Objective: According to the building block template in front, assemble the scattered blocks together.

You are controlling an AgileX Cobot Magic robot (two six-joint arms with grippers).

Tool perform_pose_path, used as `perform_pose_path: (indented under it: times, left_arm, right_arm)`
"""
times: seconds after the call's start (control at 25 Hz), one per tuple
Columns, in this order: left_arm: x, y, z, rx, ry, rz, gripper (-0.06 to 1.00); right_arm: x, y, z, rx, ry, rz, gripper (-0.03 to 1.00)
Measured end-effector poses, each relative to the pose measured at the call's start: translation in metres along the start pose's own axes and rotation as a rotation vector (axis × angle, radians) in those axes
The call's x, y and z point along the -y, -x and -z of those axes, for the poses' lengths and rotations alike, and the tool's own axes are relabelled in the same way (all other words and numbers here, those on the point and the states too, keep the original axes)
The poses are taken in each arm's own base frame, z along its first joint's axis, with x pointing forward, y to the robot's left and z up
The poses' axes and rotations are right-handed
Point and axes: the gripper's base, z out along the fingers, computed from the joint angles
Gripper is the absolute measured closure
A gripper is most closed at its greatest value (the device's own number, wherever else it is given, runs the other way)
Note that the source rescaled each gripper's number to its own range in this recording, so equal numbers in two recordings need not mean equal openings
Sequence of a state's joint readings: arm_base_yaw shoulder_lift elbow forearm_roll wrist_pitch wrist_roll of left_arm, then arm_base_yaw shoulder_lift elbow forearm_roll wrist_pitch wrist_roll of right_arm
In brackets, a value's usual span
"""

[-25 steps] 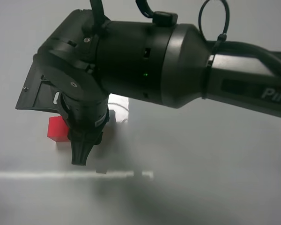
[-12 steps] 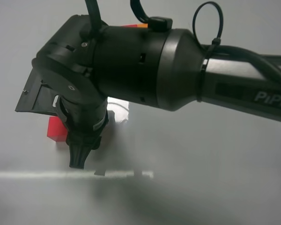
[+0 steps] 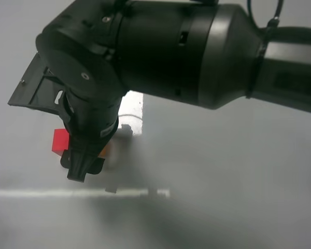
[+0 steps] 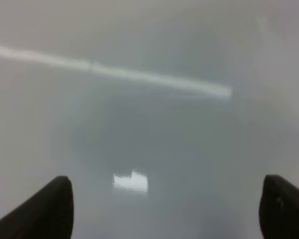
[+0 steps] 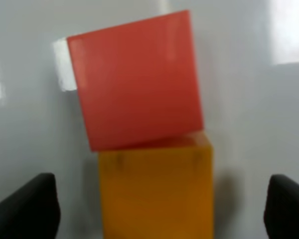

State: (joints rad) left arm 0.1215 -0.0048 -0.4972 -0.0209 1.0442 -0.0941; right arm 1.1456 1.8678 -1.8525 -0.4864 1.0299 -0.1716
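Right hand (image 5: 155, 206) spread wide astride orange cube (image 5: 157, 191), gripping nothing | red cube (image 5: 137, 82) touching orange cube, slightly skewed | joint probably needs squaring

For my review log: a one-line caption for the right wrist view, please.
Red cube touching orange cube, slightly askew, with the open right gripper straddling the orange one.

Glossy grey table (image 3: 223, 171); red cube (image 5: 134, 79) and orange cube (image 5: 154, 191) on it, touching, faces slightly askew
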Motion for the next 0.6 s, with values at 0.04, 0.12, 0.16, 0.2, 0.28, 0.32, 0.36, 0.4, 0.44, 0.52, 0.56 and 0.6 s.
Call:
perform_pose_path:
  times: [0.04,0.12,0.16,0.2,0.28,0.32,0.36,0.4,0.44,0.52,0.56,0.6]
  left_arm:
    - [0.000,0.000,0.000,0.000,0.000,0.000,0.27]
    - [0.000,0.000,0.000,0.000,0.000,0.000,0.27]
    - [0.000,0.000,0.000,0.000,0.000,0.000,0.27]
    - [0.000,0.000,0.000,0.000,0.000,0.000,0.27]
    - [0.000,0.000,0.000,0.000,0.000,0.000,0.27]
    - [0.000,0.000,0.000,0.000,0.000,0.000,0.27]
    - [0.000,0.000,0.000,0.000,0.000,0.000,0.27]
    - [0.000,0.000,0.000,0.000,0.000,0.000,0.27]
    - [0.000,0.000,0.000,0.000,0.000,0.000,0.27]
    - [0.000,0.000,0.000,0.000,0.000,0.000,0.27]
    - [0.000,0.000,0.000,0.000,0.000,0.000,0.27]
    - [0.000,0.000,0.000,0.000,0.000,0.000,0.27]
  right_arm:
    - [0.005,-0.001,0.010,0.010,-0.007,-0.026,0.07]
    - [0.012,-0.005,0.030,0.021,-0.012,-0.069,0.07]
    - [0.015,-0.008,0.037,0.011,-0.008,-0.086,0.07]
    - [0.016,-0.011,0.044,-0.001,-0.002,-0.099,0.07]
    - [0.019,-0.016,0.054,-0.025,0.009,-0.126,0.07]
    - [0.020,-0.019,0.059,-0.033,0.014,-0.151,0.07]
    - [0.022,-0.021,0.063,-0.037,0.020,-0.183,0.07]
    - [0.025,-0.024,0.067,-0.034,0.029,-0.218,0.07]
    - [0.031,-0.028,0.070,-0.033,0.037,-0.261,0.07]
    - [0.045,-0.040,0.079,-0.027,0.052,-0.359,0.07]
    - [0.055,-0.049,0.082,-0.031,0.045,-0.410,0.07]
    - [0.067,-0.060,0.088,-0.031,0.028,-0.472,0.07]
